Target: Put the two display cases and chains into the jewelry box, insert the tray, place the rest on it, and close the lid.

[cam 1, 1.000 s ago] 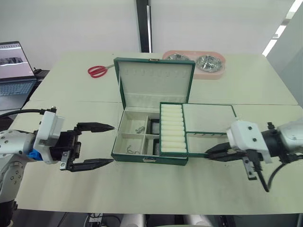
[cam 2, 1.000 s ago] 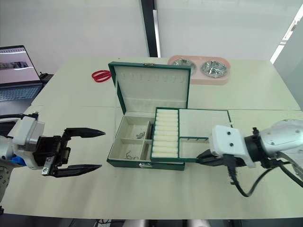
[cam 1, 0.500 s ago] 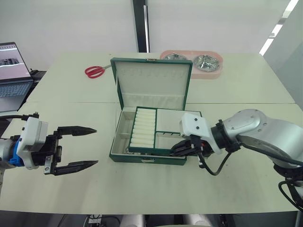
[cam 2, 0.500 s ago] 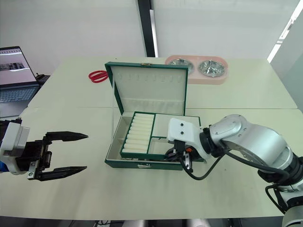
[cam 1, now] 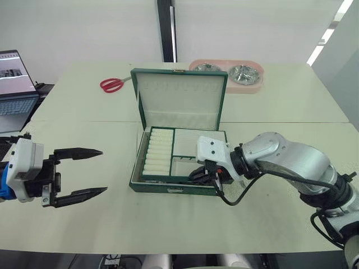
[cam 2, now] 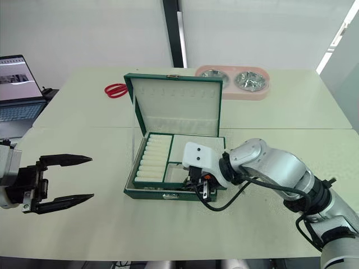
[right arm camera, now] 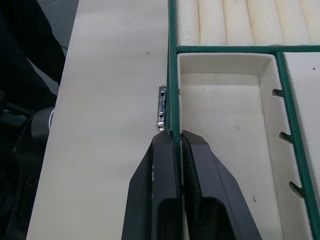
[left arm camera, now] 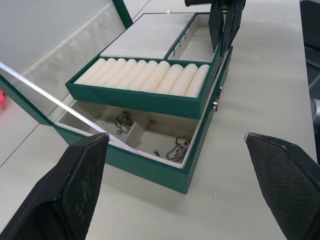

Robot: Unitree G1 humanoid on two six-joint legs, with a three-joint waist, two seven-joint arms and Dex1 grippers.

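The dark green jewelry box (cam 1: pixel 168 186) stands mid-table with its lid (cam 1: pixel 179 98) upright. The cream-lined tray (cam 1: pixel 193 143), ring rolls on its left side, sits over the box. In the left wrist view its near side is raised above the rim. My right gripper (right arm camera: pixel 172 137) is shut on the tray's front green rim, close to the silver latch (right arm camera: pixel 161 106). Under the tray, two chains (left arm camera: pixel 123 121) (left arm camera: pixel 175 151) lie in the box's compartments. The display cases are hidden. My left gripper (cam 1: pixel 104 171) stands open, left of the box and apart from it.
Red-handled scissors (cam 1: pixel 112 84) lie behind the box on the left. A pink double pet bowl (cam 1: pixel 227 74) stands behind the lid on the right. A laptop (cam 1: pixel 12 81) sits past the table's left edge.
My right gripper has carried the tray leftward from overhanging the box's right side to over the box. The left gripper has drawn back to the left, still open.
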